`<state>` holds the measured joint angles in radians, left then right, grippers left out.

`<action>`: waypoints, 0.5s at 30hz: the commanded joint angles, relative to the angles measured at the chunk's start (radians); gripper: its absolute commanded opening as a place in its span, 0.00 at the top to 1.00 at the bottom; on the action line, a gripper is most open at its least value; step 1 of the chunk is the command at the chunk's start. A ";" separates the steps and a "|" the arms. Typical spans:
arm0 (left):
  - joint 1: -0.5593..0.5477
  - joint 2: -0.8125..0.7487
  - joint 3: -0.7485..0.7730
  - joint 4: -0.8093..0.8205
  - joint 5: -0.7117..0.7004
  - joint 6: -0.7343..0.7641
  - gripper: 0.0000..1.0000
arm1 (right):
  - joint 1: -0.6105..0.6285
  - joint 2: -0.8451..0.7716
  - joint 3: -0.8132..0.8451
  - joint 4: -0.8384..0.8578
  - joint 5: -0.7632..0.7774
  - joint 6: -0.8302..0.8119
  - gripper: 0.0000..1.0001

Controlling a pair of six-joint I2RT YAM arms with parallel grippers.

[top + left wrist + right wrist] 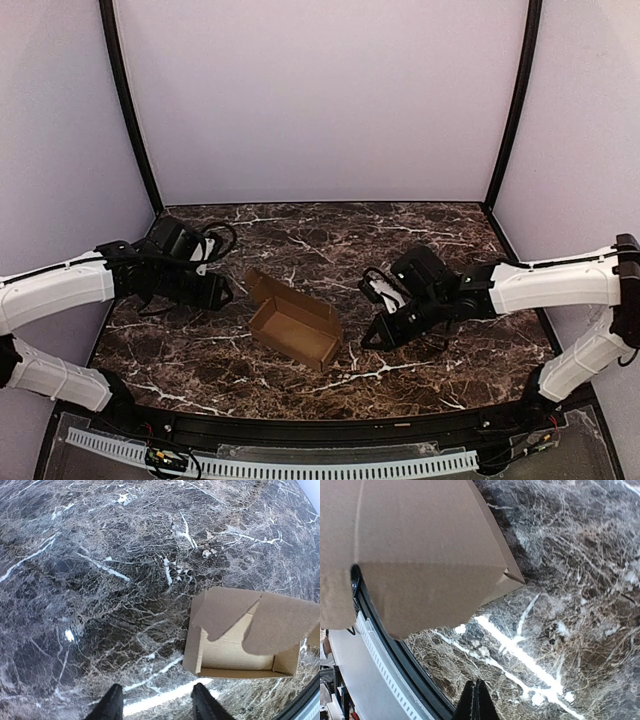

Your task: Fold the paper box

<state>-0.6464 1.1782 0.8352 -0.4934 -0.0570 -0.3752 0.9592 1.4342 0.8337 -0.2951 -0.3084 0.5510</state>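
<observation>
The paper box (pixel 293 325) sits near the middle of the marble table as a shallow brown carton with its top open. A lid flap (pixel 265 288) stands up at its left end. My left gripper (pixel 222 292) is just left of that flap and touches nothing. In the left wrist view its fingers (pixel 111 706) stand apart over bare marble, and the paper box (pixel 240 640) lies ahead to the right. My right gripper (pixel 372 338) hangs just right of the carton. Its fingertips (pixel 479 700) are pressed together, and the paper box's (pixel 420 545) outer wall fills the upper left.
The marble table (pixel 430 230) has a black rim (pixel 330 425) at the near edge, with a white perforated strip (pixel 300 468) beyond it. Pale walls and two black posts (pixel 128 100) enclose the back and sides.
</observation>
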 commanded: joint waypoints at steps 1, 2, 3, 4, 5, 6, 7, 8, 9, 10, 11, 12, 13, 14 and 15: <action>0.048 0.088 -0.026 0.123 0.103 0.011 0.59 | 0.027 -0.022 -0.102 0.156 0.048 0.136 1.00; 0.052 0.130 -0.032 0.162 0.138 -0.002 0.65 | 0.034 -0.016 -0.120 0.192 0.053 0.161 1.00; 0.052 0.151 -0.033 0.175 0.150 -0.010 0.68 | 0.041 -0.007 -0.130 0.216 0.065 0.178 1.00; 0.054 0.190 -0.035 0.201 0.178 -0.023 0.74 | 0.048 0.003 -0.134 0.231 0.080 0.191 1.00; 0.053 0.207 -0.036 0.228 0.190 -0.033 0.77 | 0.055 0.010 -0.137 0.247 0.095 0.205 1.00; 0.054 0.235 -0.043 0.243 0.207 -0.038 0.83 | 0.056 0.016 -0.144 0.269 0.107 0.223 1.00; 0.054 0.248 -0.051 0.265 0.214 -0.048 0.86 | 0.056 0.021 -0.160 0.303 0.114 0.241 1.00; 0.054 0.272 -0.054 0.273 0.226 -0.053 0.93 | 0.056 0.027 -0.171 0.340 0.117 0.258 1.00; 0.054 0.283 -0.058 0.288 0.232 -0.059 0.95 | 0.057 0.036 -0.178 0.376 0.122 0.275 1.00; 0.054 0.302 -0.062 0.298 0.247 -0.063 0.98 | 0.057 0.051 -0.183 0.401 0.126 0.290 1.00; 0.054 0.310 -0.071 0.321 0.256 -0.071 0.99 | 0.057 0.066 -0.189 0.430 0.126 0.307 1.00; 0.053 0.325 -0.076 0.333 0.275 -0.076 0.99 | 0.058 0.080 -0.196 0.459 0.124 0.322 1.00; 0.054 0.332 -0.085 0.355 0.284 -0.083 0.99 | 0.058 0.096 -0.201 0.491 0.123 0.341 1.00; 0.054 0.345 -0.089 0.365 0.303 -0.087 0.99 | 0.057 0.113 -0.206 0.519 0.123 0.358 1.00; 0.053 0.350 -0.099 0.385 0.321 -0.095 0.99 | 0.057 0.128 -0.208 0.542 0.121 0.374 1.00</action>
<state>-0.5972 1.5127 0.7715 -0.1974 0.1772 -0.4351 1.0080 1.5078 0.6510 0.0822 -0.2081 0.8303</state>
